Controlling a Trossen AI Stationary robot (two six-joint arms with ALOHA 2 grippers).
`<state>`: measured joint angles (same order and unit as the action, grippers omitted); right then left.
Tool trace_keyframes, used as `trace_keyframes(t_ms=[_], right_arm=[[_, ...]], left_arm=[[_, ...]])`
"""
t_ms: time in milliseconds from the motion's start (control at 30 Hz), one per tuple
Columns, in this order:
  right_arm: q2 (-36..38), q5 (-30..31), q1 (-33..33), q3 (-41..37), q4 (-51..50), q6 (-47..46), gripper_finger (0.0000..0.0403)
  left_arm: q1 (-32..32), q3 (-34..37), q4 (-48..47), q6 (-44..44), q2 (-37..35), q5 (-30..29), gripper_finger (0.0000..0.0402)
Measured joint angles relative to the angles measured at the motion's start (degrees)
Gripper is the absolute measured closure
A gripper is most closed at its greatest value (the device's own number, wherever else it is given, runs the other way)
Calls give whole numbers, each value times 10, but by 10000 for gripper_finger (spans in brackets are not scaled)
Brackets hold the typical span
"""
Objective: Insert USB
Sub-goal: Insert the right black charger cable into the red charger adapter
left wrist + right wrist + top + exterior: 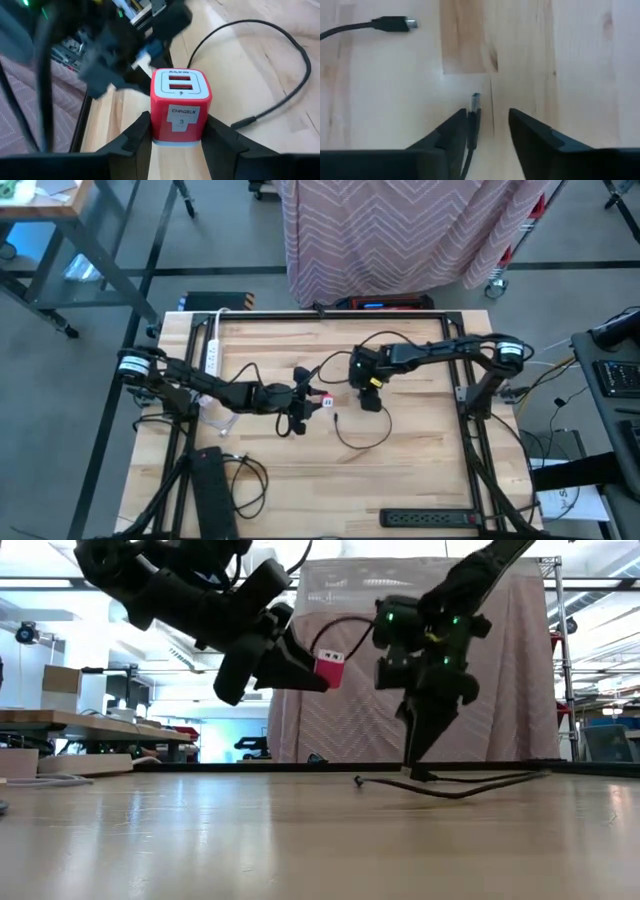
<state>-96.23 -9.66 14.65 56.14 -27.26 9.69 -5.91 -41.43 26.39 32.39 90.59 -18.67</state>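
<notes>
USB plug [475,101] not yet inserted: it sits by one finger of the right gripper [490,125], whose fingers are spread, possibly letting go. Left gripper [175,132] pinches the red charger [179,102] aloft, ports empty. Realign, regrip, insert remain.

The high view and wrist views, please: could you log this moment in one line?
left gripper: holds red charger aloft | right gripper: open, USB plug beside finger | not inserted

- A robotics lab or workshop: pale wooden worktable [400,480] in a black metal frame, on grey concrete floor.
- Black power strips [432,518], a chevron-patterned pink cloth partition [400,230], cluttered wooden benches [70,722] behind.
</notes>
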Motion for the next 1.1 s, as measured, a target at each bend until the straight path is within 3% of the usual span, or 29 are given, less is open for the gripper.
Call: trace_keyframes(t_ms=[233,500,733,1033,1100], right_arm=[[58,53,-47,-63,27,-57,198],[67,166,-115,-180,188,-193,211],[52,182,-101,-203,263,-222,254],[16,142,-82,-199,272,-211,384],[21,138,-82,-198,268,-213,391]], left_arm=[[0,6,-1,1,0,-3,277],[3,6,0,1,0,-3,277],[6,7,1,1,0,-3,276],[7,8,2,5,0,-3,276],[7,8,2,14,0,-3,276]])
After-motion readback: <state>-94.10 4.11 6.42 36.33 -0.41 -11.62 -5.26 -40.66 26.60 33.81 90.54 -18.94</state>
